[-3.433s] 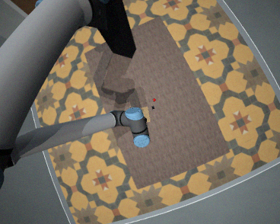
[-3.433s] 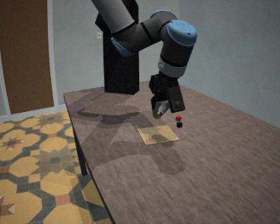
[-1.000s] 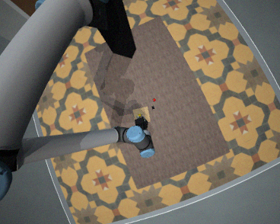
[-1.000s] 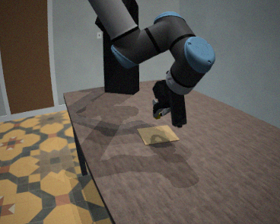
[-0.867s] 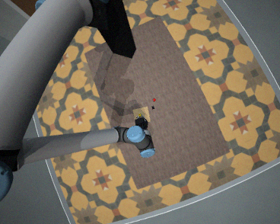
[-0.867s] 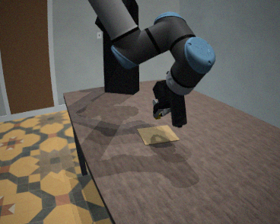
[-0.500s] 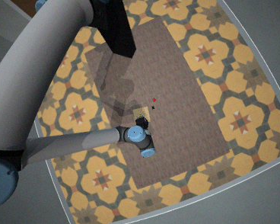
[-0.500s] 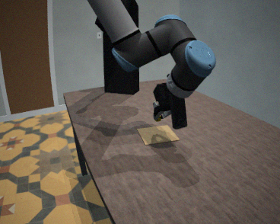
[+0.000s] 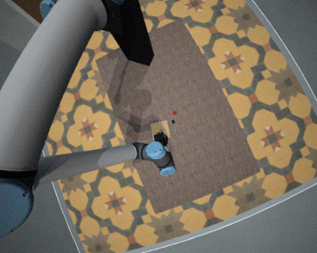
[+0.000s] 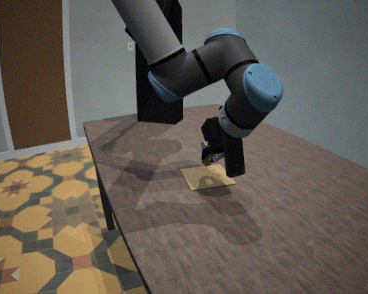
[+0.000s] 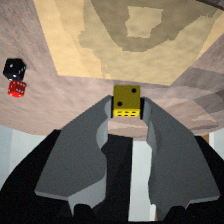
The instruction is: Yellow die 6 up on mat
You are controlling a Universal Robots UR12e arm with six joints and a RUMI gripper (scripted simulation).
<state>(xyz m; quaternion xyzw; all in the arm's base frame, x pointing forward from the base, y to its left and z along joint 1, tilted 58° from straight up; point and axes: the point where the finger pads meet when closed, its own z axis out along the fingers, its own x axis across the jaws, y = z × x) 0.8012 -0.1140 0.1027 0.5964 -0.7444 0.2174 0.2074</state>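
Observation:
My gripper (image 11: 126, 98) is shut on the yellow die (image 11: 126, 102) and holds it in the air above the tan mat (image 11: 120, 40). In the wrist view the die shows a face with two pips and a face with six pips. From the side, the die (image 10: 209, 163) hangs a little above the mat (image 10: 208, 177), near its far edge. From above, the die (image 9: 159, 131) peeks out beside the wrist over the mat (image 9: 162, 129). A black die (image 11: 14, 67) and a red die (image 11: 17, 88) lie close together on the table, off the mat.
The red die (image 9: 175, 113) and black die (image 9: 173, 121) lie just beyond the mat's corner on the brown table (image 10: 248, 200). The arm's black base column (image 10: 158, 85) stands at the table's far end. The table's left edge drops to patterned floor.

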